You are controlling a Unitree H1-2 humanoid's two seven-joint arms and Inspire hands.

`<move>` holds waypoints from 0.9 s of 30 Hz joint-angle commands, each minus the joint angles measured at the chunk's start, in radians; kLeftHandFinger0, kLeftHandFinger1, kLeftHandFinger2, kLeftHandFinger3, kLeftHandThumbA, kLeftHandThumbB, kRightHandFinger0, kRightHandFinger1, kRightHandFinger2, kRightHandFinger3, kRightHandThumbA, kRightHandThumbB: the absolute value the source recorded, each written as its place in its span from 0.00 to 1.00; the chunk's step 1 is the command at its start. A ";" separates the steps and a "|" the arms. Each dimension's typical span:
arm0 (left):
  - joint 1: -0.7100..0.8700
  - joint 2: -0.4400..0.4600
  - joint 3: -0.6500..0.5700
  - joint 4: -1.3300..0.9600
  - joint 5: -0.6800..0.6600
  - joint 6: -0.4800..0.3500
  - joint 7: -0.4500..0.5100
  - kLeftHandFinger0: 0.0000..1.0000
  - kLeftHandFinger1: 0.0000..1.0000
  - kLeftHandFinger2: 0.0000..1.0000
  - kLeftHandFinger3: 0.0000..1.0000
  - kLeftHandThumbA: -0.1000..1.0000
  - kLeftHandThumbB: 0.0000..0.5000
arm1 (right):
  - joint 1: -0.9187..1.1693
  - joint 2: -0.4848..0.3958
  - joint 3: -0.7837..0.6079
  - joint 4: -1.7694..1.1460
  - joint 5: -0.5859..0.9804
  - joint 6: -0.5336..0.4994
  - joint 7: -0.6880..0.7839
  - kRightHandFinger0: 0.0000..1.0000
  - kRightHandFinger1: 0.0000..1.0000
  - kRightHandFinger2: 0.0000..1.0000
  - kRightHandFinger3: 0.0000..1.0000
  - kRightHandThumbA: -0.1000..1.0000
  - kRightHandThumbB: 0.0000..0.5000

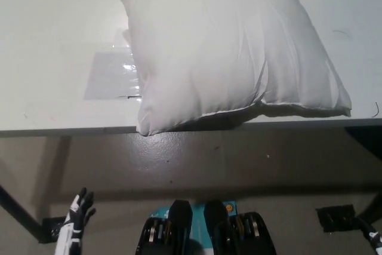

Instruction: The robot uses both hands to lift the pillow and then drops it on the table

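A large white pillow (227,46) lies on the white table (54,40), its near corner hanging a little over the table's front edge. My white left hand (76,219) hangs low at the lower left, well below the table edge, fingers apart and holding nothing. Only a sliver of my right hand (375,240) shows at the lower right corner; its dark fingertips are in sight. Neither hand touches the pillow.
A clear shiny plastic sheet (110,74) lies flat on the table to the pillow's left. Below the table's front edge the grey floor (197,159) shows, with a black table leg (21,213) at the lower left.
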 commanded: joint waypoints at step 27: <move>-0.540 0.029 0.137 -0.540 0.015 0.429 0.060 1.00 1.00 1.00 1.00 1.00 0.29 | -0.722 -0.095 -0.125 -0.414 -0.038 0.488 0.083 1.00 1.00 1.00 1.00 1.00 0.65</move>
